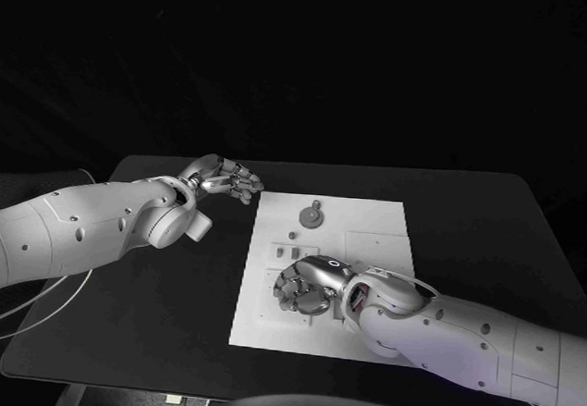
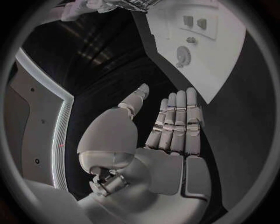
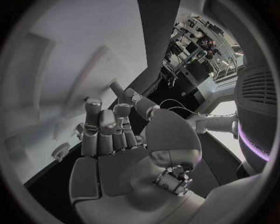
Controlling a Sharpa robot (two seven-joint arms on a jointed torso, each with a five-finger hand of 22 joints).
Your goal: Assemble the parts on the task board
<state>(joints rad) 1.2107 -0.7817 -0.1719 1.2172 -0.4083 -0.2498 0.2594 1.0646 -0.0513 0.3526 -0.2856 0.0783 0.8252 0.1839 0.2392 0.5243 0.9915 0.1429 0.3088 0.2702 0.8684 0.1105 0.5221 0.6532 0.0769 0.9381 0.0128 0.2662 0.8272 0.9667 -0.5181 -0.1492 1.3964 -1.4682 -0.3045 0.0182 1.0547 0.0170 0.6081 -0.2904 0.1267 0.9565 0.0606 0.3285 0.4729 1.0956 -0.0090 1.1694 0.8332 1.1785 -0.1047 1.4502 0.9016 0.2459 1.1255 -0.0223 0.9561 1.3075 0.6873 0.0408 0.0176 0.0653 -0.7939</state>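
Observation:
The white task board (image 1: 357, 253) lies in the middle of the black table. A round gear-like part (image 1: 314, 215) sits near its far edge, with small parts (image 1: 291, 235) just nearer. My right hand (image 1: 307, 285) is over the board's near left area, fingers curled down toward the surface; whatever lies under the fingertips is hidden. In the right wrist view the bent fingers (image 3: 108, 128) hang over the board (image 3: 52, 70), and the gear (image 3: 60, 150) lies off to one side. My left hand (image 1: 225, 178) hovers off the board's far left corner, its fingers (image 2: 175, 123) straight and holding nothing.
The left wrist view shows the board (image 2: 224, 70) with the gear (image 2: 184, 55) and two small raised blocks. Bare black table (image 1: 505, 234) lies to the right of the board and at its left (image 1: 167, 297).

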